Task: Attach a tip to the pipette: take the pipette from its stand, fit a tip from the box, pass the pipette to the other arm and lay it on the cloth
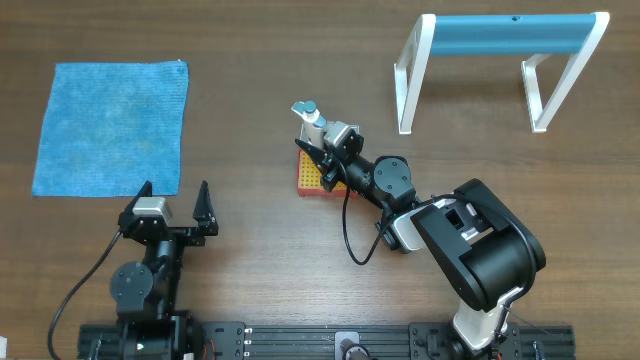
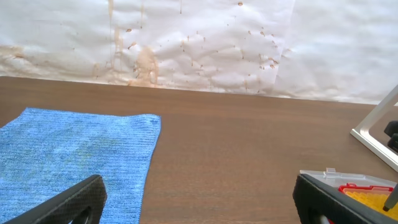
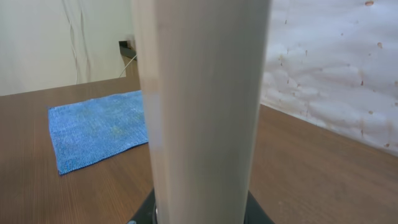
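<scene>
While poised over the tip box at the middle of the desk, gripping the pipette with the right gripper, fingers clenched. Looks like tip-fitting. Next: press straight down, lift, pass to the left gripper, fingers released, beside the cloth.

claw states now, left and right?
Left claw: open, empty.
Right claw: closed, holding the pipette.
</scene>
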You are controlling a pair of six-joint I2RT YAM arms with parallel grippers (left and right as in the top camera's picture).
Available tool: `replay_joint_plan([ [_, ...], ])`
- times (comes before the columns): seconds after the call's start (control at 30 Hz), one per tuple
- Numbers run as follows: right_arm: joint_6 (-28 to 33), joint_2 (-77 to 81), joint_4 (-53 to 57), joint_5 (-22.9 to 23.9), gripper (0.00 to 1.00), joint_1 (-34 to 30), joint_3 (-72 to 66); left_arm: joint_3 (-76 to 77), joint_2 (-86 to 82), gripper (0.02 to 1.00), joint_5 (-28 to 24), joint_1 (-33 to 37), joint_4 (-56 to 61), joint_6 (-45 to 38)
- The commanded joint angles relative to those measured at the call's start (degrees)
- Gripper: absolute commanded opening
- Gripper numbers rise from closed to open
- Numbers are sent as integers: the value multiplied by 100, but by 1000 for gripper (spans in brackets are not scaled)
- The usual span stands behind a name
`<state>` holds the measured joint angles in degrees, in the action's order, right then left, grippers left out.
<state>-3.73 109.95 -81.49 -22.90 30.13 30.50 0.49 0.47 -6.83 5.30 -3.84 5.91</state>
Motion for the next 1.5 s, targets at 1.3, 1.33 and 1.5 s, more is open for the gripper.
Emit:
replay_joint_plan([
  [1.3, 81, -2549, 938, -157, 80, 68, 57, -17, -26, 967, 39, -13, -26, -17],
  [1.33, 81, -3121, 1731, -470, 80, 68, 173, -17, -26, 967, 39, -13, -26, -17],
  [1.5, 55, -5934, 8456, -1121, 80, 68, 852, -17, -26, 969, 39, -13, -26, -17],
])
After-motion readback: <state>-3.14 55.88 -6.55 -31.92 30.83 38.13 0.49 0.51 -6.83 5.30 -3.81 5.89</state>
